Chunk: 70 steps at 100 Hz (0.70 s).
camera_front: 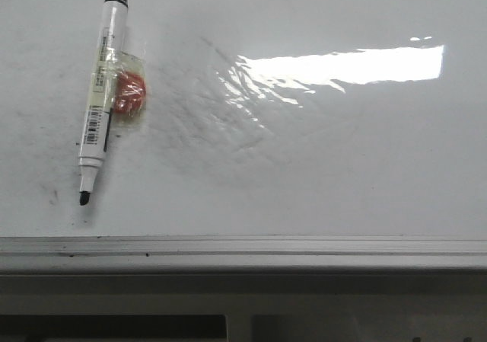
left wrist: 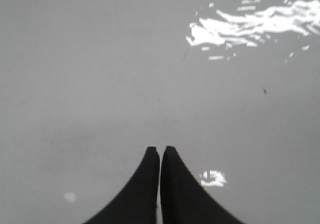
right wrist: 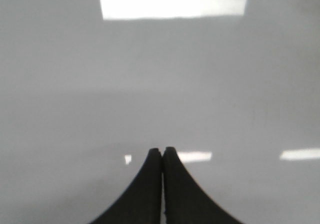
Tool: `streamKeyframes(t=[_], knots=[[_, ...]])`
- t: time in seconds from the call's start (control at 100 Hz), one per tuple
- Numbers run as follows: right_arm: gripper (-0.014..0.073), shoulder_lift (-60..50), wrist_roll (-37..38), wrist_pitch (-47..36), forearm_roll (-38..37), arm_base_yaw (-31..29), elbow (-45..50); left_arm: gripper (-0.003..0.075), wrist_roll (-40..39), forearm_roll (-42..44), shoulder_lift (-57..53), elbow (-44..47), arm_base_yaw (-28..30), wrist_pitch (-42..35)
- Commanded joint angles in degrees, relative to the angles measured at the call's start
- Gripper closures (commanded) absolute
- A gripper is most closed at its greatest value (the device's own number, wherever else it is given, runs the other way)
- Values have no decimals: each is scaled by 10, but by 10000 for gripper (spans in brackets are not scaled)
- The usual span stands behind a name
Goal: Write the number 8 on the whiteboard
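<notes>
Here, left to right:
Pen (camera_front: 100, 98): uncapped, lying on the board's (camera_front: 319, 174) left part, tip toward the rail (camera_front: 243, 247).
Left claw (left wrist: 160, 150): pressed together, over bare board, holding nothing.
Right claw (right wrist: 162, 150): pressed together, over bare board.

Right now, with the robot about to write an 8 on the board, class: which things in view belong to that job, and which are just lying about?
For the job:
- whiteboard, no 8 on it yet
- marker, uncapped, lying on the board
- left pincer and right pincer, both shut, empty

Lying about:
- red bit in clear tape stuck to the marker
- old grey smudges
</notes>
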Motion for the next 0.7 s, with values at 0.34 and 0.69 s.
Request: streamKeyframes(t=[0.34,0.69], knots=[[664,-12,2,-229,0,-3,7,741,-2,3,-15,23,0,-191],[664,2,17,-56,6,0,-65,741,-8,1,-4,-23,0,-160]])
